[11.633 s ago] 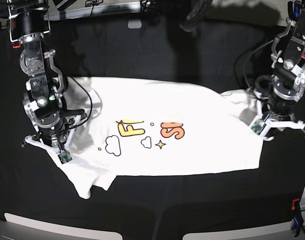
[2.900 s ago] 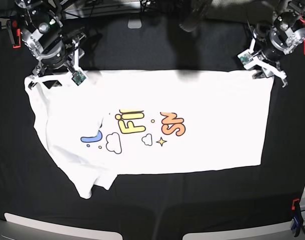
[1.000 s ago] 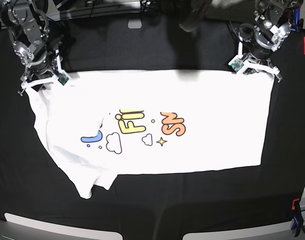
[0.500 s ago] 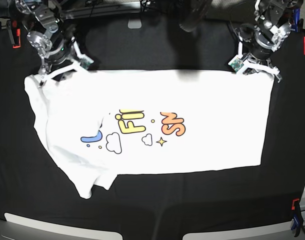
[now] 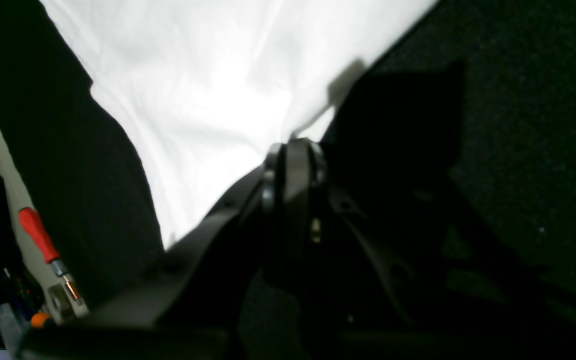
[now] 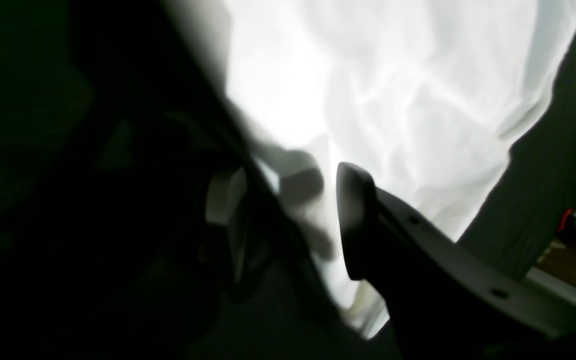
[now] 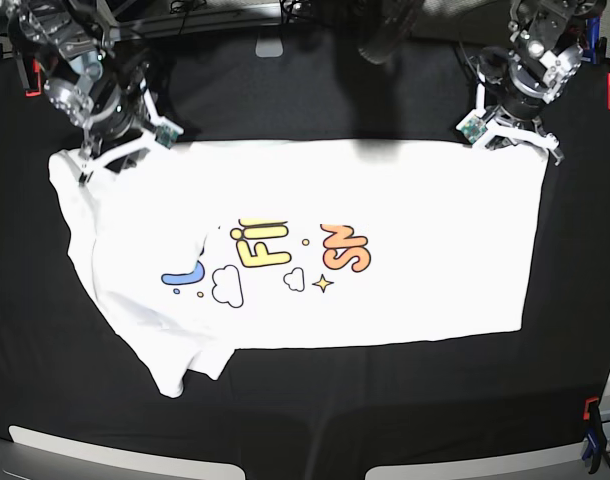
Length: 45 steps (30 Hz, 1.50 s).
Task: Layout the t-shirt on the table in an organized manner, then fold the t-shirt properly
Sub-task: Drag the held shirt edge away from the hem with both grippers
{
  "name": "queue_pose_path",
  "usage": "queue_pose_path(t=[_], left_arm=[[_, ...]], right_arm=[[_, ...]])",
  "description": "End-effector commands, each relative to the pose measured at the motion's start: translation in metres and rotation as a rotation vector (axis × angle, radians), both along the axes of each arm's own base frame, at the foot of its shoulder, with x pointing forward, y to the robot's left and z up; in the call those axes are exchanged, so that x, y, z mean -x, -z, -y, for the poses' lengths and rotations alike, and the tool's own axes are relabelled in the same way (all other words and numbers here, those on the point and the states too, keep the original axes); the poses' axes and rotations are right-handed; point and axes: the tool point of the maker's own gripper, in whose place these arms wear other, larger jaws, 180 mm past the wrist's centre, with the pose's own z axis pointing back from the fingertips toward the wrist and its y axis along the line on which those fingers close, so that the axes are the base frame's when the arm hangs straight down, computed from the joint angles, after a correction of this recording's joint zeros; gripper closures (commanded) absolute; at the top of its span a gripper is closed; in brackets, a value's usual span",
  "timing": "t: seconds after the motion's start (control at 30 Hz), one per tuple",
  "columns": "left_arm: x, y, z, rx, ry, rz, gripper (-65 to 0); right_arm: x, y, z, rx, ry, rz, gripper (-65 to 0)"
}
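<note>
Base view shows the table [image 7: 305,420] filling the frame, the t-shirt [image 7: 405,220] spread print-up across its middle. At upper right, the left gripper [image 7: 509,141] has jaws pressed together; at upper left, the right gripper [image 7: 123,152] stands spread over the shirt's edge.

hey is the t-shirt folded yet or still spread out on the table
Spread out, not folded. The t-shirt lies print side up across the table, lettering partly visible. Its left side is bunched and its upper part is doubled over the print.
</note>
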Motion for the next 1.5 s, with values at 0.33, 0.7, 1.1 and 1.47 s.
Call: queue_pose_path(t=[0.33, 0.7, 1.1, 1.47], left_arm=[[-0.003, -0.003, -0.004, -0.01, -0.001, 0.011, 0.0], [-0.008, -0.013, -0.017, -0.109, -0.013, 0.068, 0.0], [0.003, -0.044, -0.006, -0.145, 0.012, 0.142, 0.0], [0.037, -0.035, -0.026, -0.26, 0.003, 0.088, 0.0]], right_arm=[[-0.018, -0.007, 0.025, 0.081, 0.048, 0.028, -21.6], [-0.026, -0.033, 0.021, 0.115, 0.099, 0.095, 0.0], [0.011, -0.041, 0.006, 0.145, 0.064, 0.06, 0.0], [0.057, -0.032, 0.023, 0.266, 0.067, 0.037, 0.0]])
